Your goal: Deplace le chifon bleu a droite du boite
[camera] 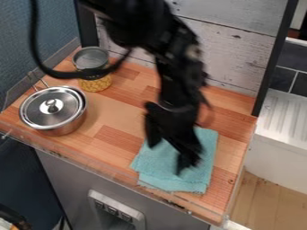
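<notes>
From where I stand, the job looks to be at the pick-up step. The black gripper (168, 157) hangs over the blue cloth (162, 168), its fingers apart, one above the cloth's left edge and the other over the middle. I can't tell whether either touches the fabric, and I see no fold pinched between them.

The cloth lies flat and folded near the front right corner of the wooden counter (114, 139). The tin (94, 84) stands at the back left, behind the lidded pot (54, 110). The cloth is already off to the tin's right, but well apart and much nearer the front, so I'd guess it still has to go back beside the tin. Next the gripper should dip, close on a good fold, and lift enough that no trailing corner drags.
</notes>
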Motion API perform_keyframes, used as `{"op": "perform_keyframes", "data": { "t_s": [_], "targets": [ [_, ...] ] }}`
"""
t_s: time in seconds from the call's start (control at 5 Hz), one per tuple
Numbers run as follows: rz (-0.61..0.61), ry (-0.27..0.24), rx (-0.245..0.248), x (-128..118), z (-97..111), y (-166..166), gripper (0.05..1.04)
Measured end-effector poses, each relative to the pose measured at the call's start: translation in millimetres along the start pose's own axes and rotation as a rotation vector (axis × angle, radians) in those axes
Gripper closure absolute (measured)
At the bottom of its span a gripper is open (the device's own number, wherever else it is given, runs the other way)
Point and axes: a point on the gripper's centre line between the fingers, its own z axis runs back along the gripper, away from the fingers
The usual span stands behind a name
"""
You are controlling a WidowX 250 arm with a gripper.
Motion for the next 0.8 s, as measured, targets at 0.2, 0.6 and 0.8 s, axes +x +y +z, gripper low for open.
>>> {"op": "perform_keyframes", "data": {
  "t_s": [0.2,0.6,0.8],
  "targets": [
    [0.033,0.014,0.012,11,-13,-10,0.083],
    [0.087,0.039,0.029,25,-33,12,0.084],
    [0.122,0.024,0.033,38,-36,39,0.085]
  ]
}}
